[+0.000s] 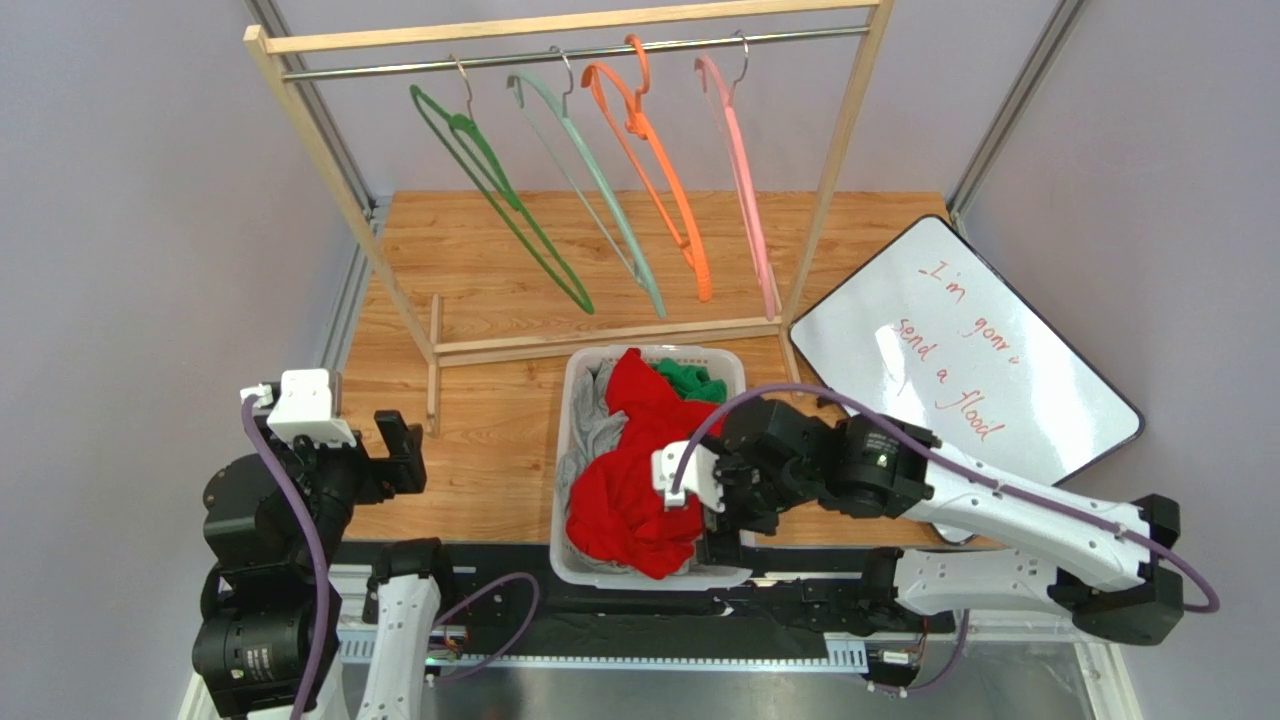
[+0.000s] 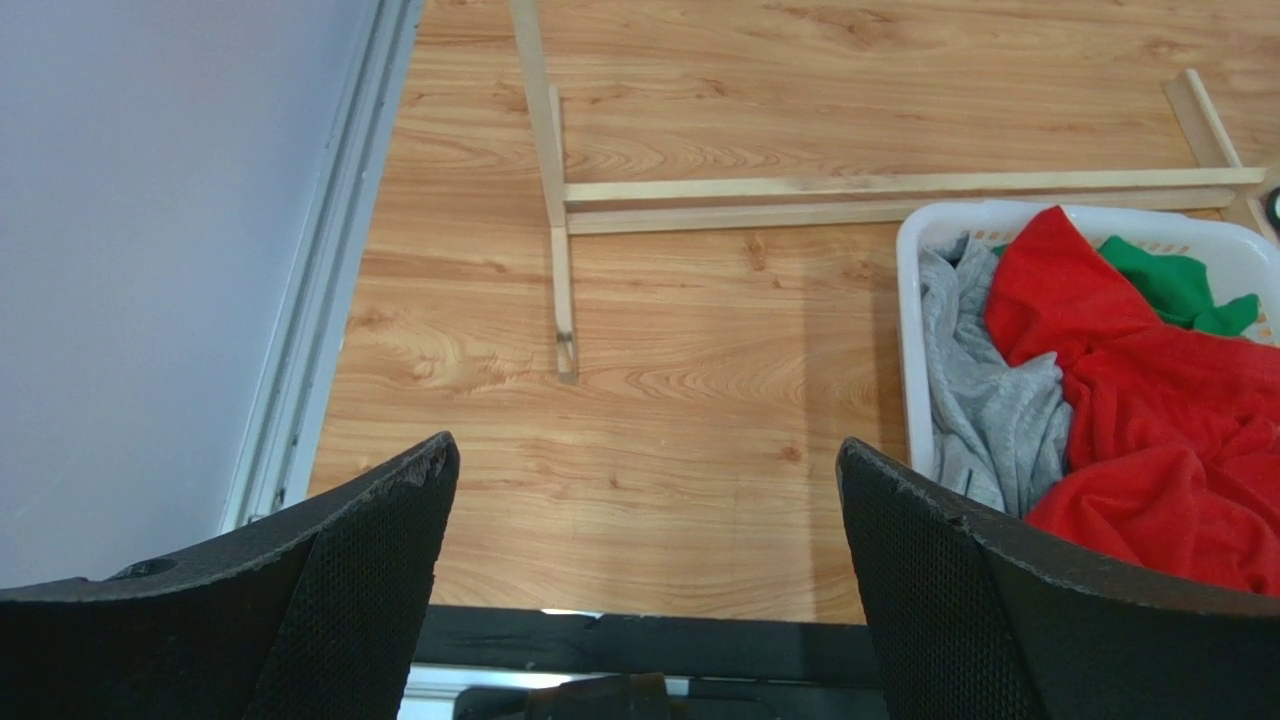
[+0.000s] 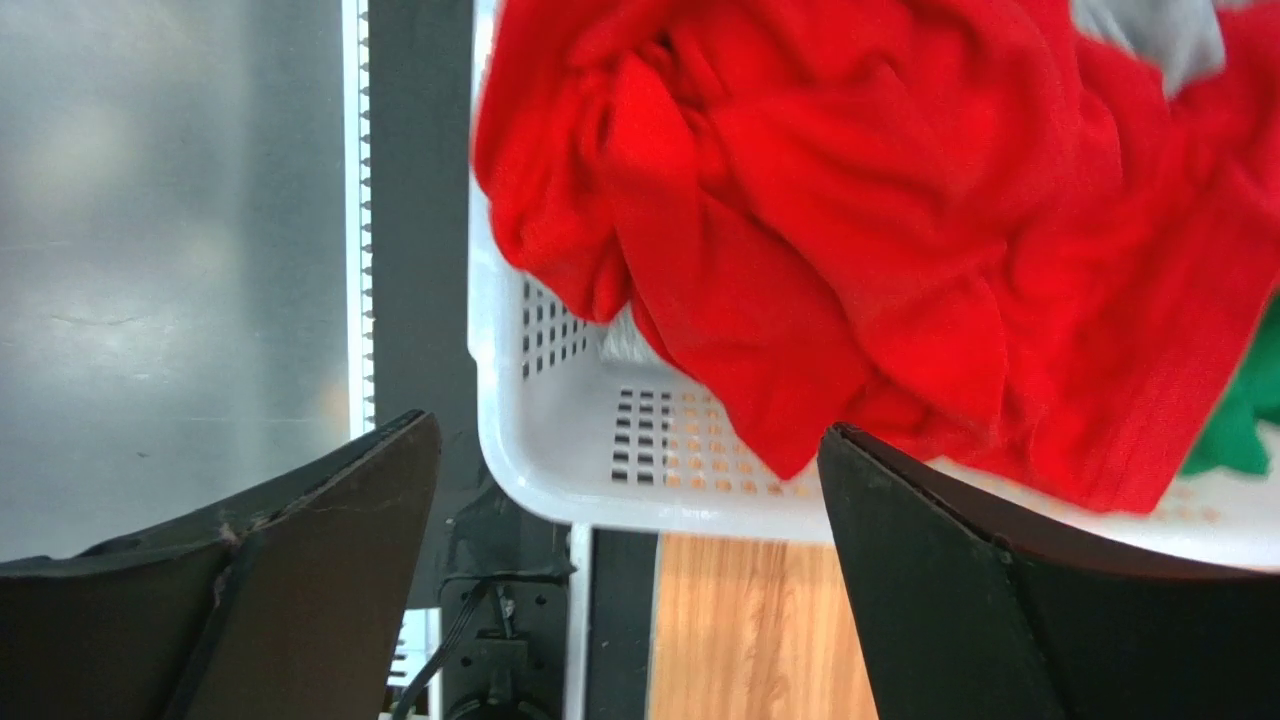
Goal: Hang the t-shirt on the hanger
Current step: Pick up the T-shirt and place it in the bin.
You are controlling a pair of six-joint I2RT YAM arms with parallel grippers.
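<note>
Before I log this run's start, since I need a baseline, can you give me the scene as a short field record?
t-shirt: red, bunched in the basket, spilling over its near rim
hanger: pale pink, on the rack, rightmost of four, bare
other clothes: grey garment and green garment in the same basket
left jaws: open, empty, above the table left of the basket
right jaws: open, over the t-shirt, nothing gripped
task state: t-shirt not yet picked up

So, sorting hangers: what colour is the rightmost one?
The hanger is pale pink; top external view.
</note>
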